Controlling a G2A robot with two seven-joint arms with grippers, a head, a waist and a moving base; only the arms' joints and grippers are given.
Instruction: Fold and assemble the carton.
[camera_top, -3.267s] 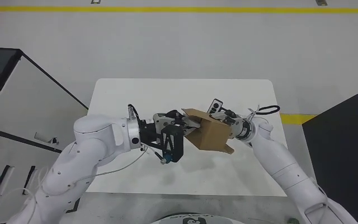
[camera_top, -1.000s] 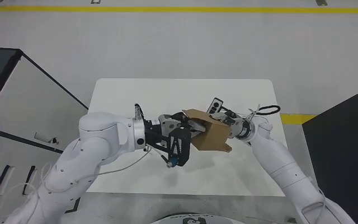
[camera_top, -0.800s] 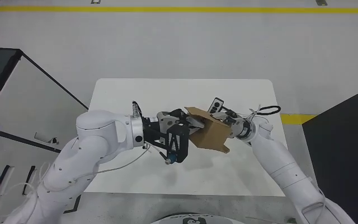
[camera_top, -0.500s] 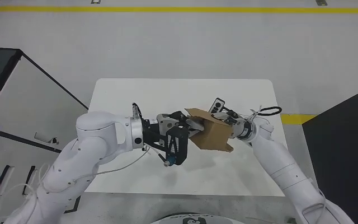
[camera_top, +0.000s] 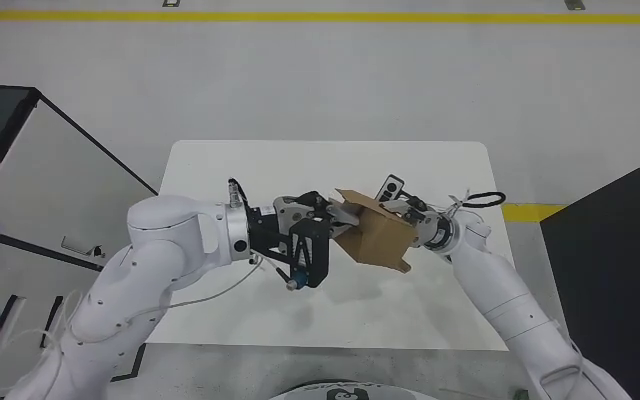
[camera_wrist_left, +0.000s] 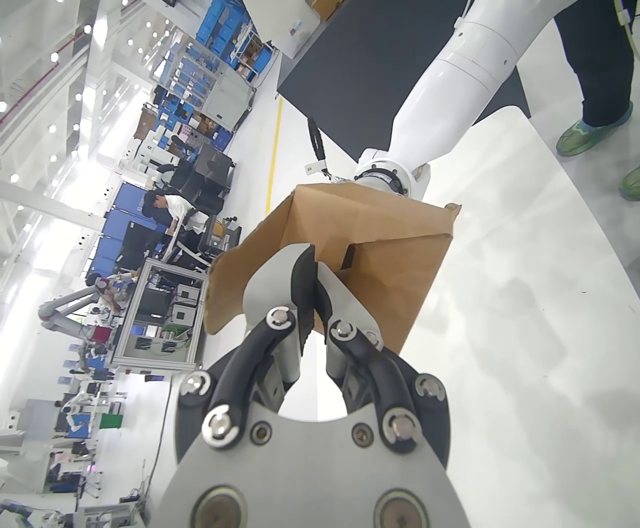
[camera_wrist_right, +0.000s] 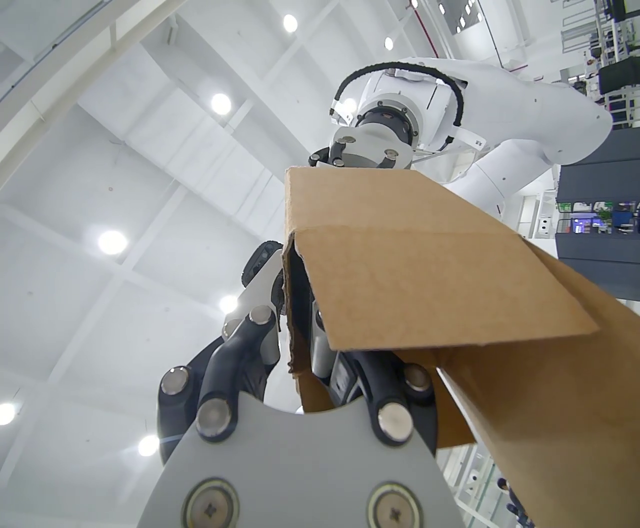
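Left claw: fingers closed together on nothing at the open end of the carton, w/ no cardboard betw. the black pads. Right claw: clamped on a side wall at the opposite end, w/ the cut edge of the board seen betw. its fingers.

The carton is held in the air over approx. the middle of the table and is gripped only by the right claw. It is a plain brown sleeve, part-formed. Its long axis is laid roughly level and runs across the table from one claw to the other, slightly slanted, so that the left-claw end lies a little farther from the robot. The hollow end is turned toward the left claw. A loose flap is spread out beside the left claw, and a dark slot is cut in the face turned toward that claw. A small tab juts out at the near corner by the right arm.

Surface: white table top w/ rounded corners. Room: pale grey floor, marked by a yellow line along the far side; a black mat is laid on the robot's right and a dark-framed panel stands on its left. Shelves of blue bins are seen in the bkgd of the left wrist view; a white ceiling w/ round lamps is seen behind the right claw.
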